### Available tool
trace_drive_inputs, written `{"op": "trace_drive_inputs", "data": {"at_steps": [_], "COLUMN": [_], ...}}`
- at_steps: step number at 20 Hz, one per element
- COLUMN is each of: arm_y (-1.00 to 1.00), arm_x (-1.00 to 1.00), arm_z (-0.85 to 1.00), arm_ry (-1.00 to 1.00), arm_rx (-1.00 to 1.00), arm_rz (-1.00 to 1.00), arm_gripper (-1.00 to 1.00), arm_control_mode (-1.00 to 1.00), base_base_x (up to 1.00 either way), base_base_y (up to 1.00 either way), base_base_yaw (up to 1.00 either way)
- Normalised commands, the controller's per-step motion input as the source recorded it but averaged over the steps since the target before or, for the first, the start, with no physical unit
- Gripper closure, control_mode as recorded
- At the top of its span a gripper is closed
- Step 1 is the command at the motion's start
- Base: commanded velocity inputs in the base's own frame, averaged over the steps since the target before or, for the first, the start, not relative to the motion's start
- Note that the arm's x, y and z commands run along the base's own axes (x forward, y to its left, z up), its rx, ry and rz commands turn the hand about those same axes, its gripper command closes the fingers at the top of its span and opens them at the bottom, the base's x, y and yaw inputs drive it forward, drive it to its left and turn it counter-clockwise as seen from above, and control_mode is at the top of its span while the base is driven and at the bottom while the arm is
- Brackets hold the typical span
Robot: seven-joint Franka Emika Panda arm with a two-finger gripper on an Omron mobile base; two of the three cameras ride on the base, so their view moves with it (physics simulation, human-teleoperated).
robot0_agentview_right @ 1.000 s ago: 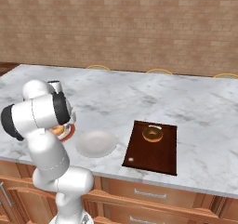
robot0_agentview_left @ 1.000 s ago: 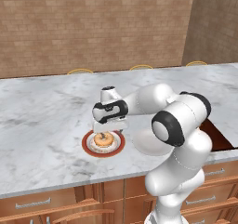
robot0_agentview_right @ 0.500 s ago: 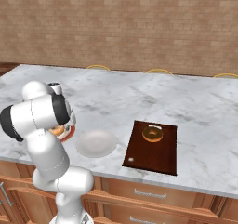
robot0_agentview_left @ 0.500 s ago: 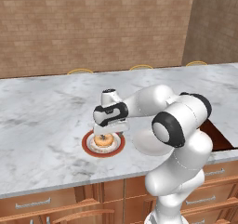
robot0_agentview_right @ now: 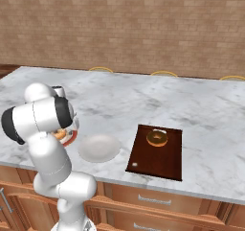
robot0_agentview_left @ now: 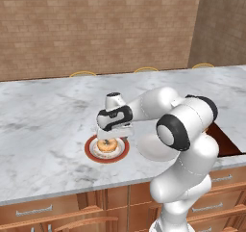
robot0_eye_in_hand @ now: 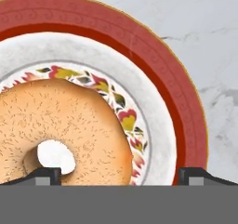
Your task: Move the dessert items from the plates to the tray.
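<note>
Lowered gripper (robot0_agentview_left: 108,140), jaws apart over tan donut (robot0_eye_in_hand: 60,135) on red-rimmed plate (robot0_eye_in_hand: 186,121); grey plate (robot0_agentview_right: 99,147) beside.

There are two donuts: one light tan donut (robot0_eye_in_hand: 60,135) and one golden-brown donut (robot0_agentview_right: 156,138). There are two round plates: one red-rimmed plate (robot0_agentview_left: 90,151), which carries the tan donut, and one plain pale plate (robot0_agentview_right: 99,147) at its 3 o'clock in the left base view. There is one dark tray (robot0_agentview_right: 158,160), which carries the golden-brown donut.
</note>
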Motion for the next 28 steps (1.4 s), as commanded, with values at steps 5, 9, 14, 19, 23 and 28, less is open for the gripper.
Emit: {"op": "trace_drive_inputs", "data": {"at_steps": [5, 9, 14, 19, 23, 28], "arm_y": [-0.01, 0.0, 0.0, 0.0, -0.06, -0.41], "arm_x": [0.01, 0.03, 0.0, 0.0, -0.11, -0.3], "arm_z": [-0.26, -0.2, -0.07, 0.0, 0.38, 0.86], "arm_ry": [-0.05, -0.03, 0.0, 0.0, -0.03, -0.03], "arm_rx": [0.0, 0.0, 0.0, 0.0, 0.0, 0.0], "arm_rz": [-0.07, -0.07, -0.05, -0.04, -0.05, -0.06], "arm_gripper": [-1.0, -1.0, 1.0, 1.0, 1.0, 1.0], "arm_control_mode": [-1.0, -1.0, -1.0, -1.0, -1.0, -1.0], "base_base_x": [0.0, 0.0, 0.0, 0.0, 0.0, 0.0], "base_base_y": [0.0, 0.0, 0.0, 0.0, 0.0, 0.0], "base_base_yaw": [0.0, 0.0, 0.0, 0.0, 0.0, 0.0]}}
